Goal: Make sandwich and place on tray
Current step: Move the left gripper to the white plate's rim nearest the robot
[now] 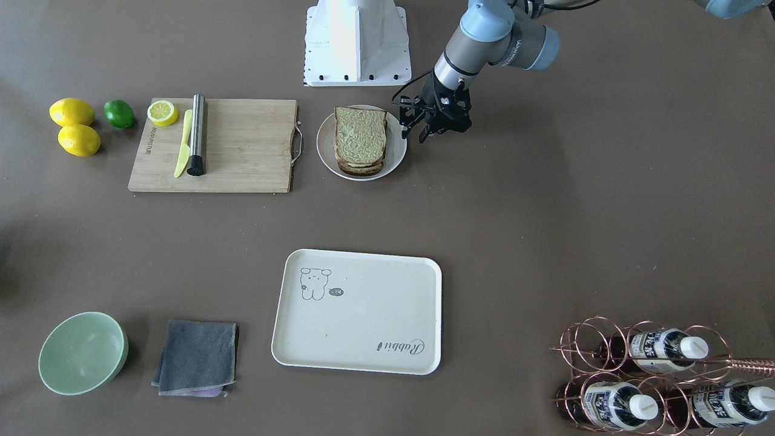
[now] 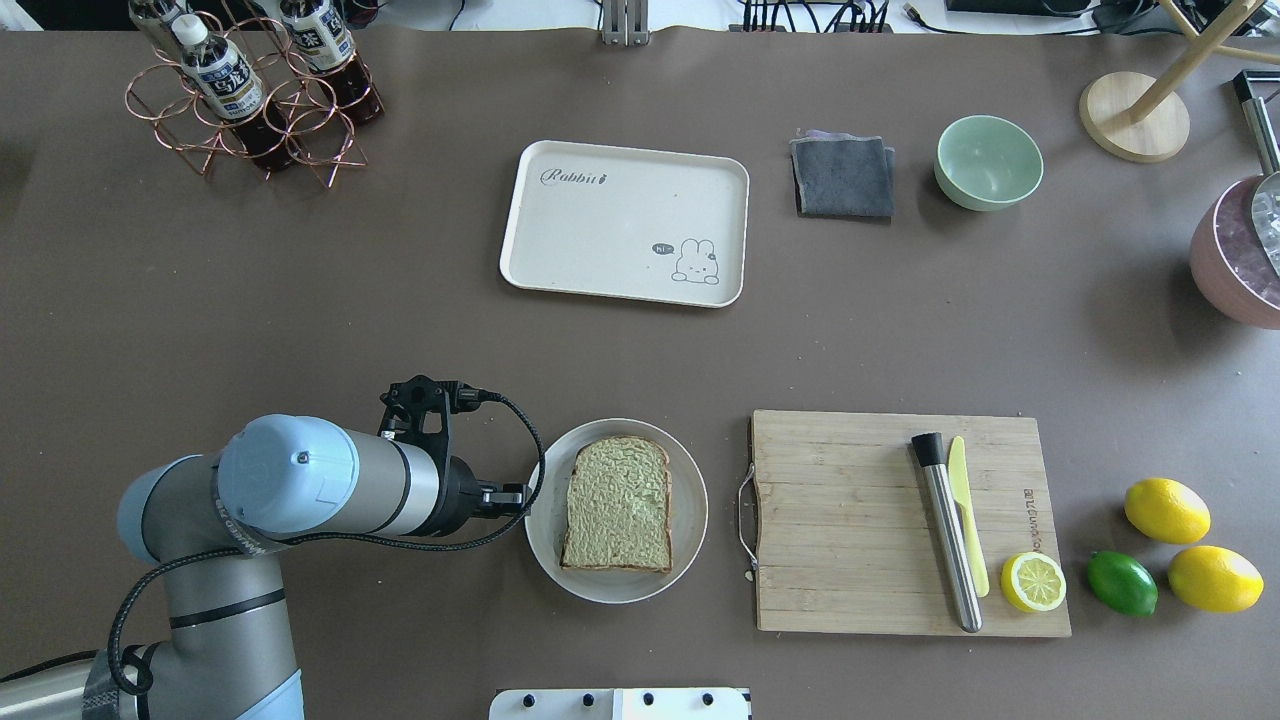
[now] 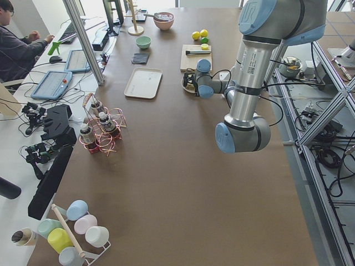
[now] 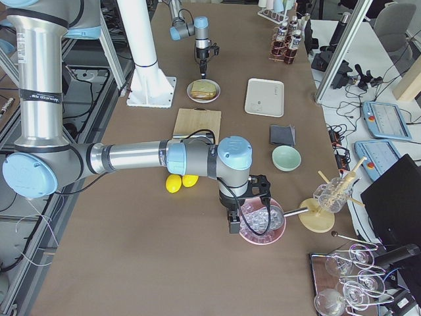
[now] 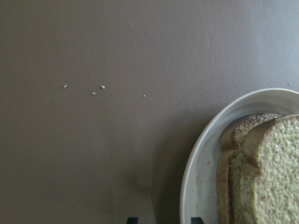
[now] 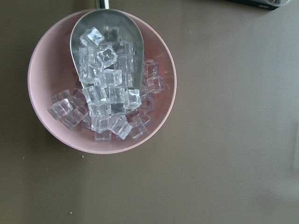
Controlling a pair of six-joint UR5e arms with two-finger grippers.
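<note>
A stack of bread slices (image 1: 360,136) with dark crust and pale greenish faces lies on a round white plate (image 1: 324,145) near the robot's base. It also shows in the overhead view (image 2: 618,503) and the left wrist view (image 5: 275,177). No fried egg shows. The cream tray (image 1: 357,312) lies bare farther out, also seen from overhead (image 2: 625,222). My left gripper (image 1: 424,134) points down, open and empty, its tips astride the plate's rim (image 5: 201,158). My right gripper (image 4: 233,224) hangs by a pink bowl of ice; it is empty, but I cannot tell whether it is open or closed.
A wooden cutting board (image 2: 850,520) carries a metal muddler (image 2: 945,530), a yellow knife (image 2: 965,510) and a lemon half (image 2: 1033,582). Lemons and a lime lie beside it. A grey cloth (image 2: 843,177), green bowl (image 2: 988,160) and bottle rack (image 2: 250,90) stand at the far side.
</note>
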